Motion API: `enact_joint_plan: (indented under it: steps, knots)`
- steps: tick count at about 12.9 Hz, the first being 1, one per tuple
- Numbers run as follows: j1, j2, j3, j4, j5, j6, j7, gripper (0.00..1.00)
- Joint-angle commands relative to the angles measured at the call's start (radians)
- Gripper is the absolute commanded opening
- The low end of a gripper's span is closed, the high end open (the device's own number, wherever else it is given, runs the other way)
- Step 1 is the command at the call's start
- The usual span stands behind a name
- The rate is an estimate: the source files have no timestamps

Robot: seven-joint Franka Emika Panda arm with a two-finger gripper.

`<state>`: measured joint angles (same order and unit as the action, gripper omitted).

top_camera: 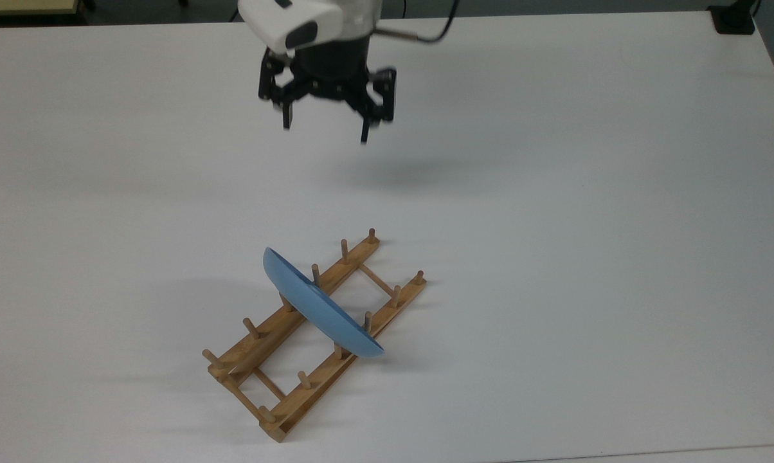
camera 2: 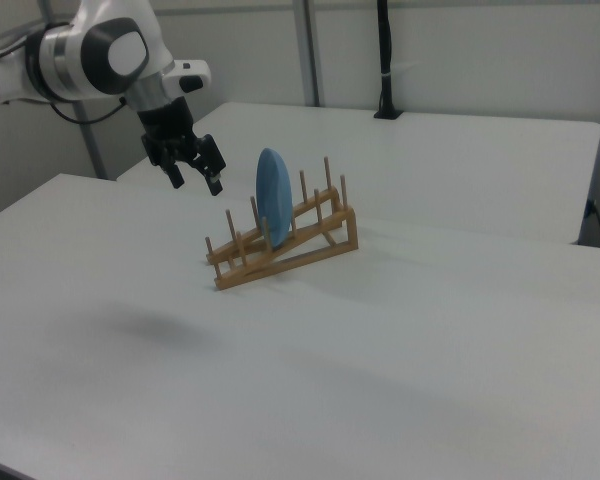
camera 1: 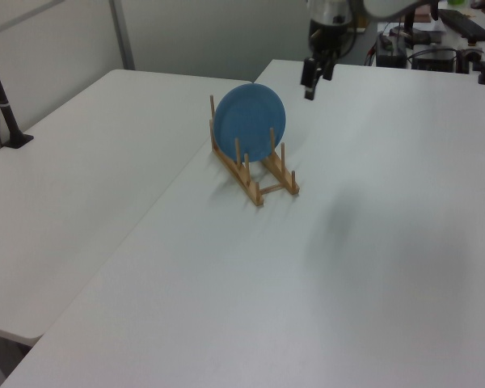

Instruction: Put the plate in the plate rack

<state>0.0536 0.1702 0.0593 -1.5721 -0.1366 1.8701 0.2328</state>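
Arm (camera 2: 90, 50): glossy white rounded shell segments; one joint carries a round grey cap on its side. Wrist flange (top_camera: 297, 22), top view: white block with a dark oval button or window on its face. Below it, black cylindrical gripper body with open linkage bars on both sides. Gripper (top_camera: 326, 132): all black, two thin straight fingers (top_camera: 287, 119), small pale fasteners at the linkage pivots. Thin dark cable (top_camera: 425, 35) loops out from a short metal stub on the wrist side. Left view: gripper (camera 1: 313, 81) dark below a white arm section.
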Motion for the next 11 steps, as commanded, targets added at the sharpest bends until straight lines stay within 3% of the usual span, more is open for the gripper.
enact_joint_plan:
  steps: [1, 4, 11]
  knots:
    - [-0.005, -0.073, -0.068, -0.038, 0.13, -0.147, -0.225, 1.0]
    - [-0.008, -0.103, -0.075, -0.048, 0.13, -0.23, -0.236, 1.0]
    - [-0.029, -0.113, -0.076, -0.042, 0.12, -0.238, -0.228, 1.0]
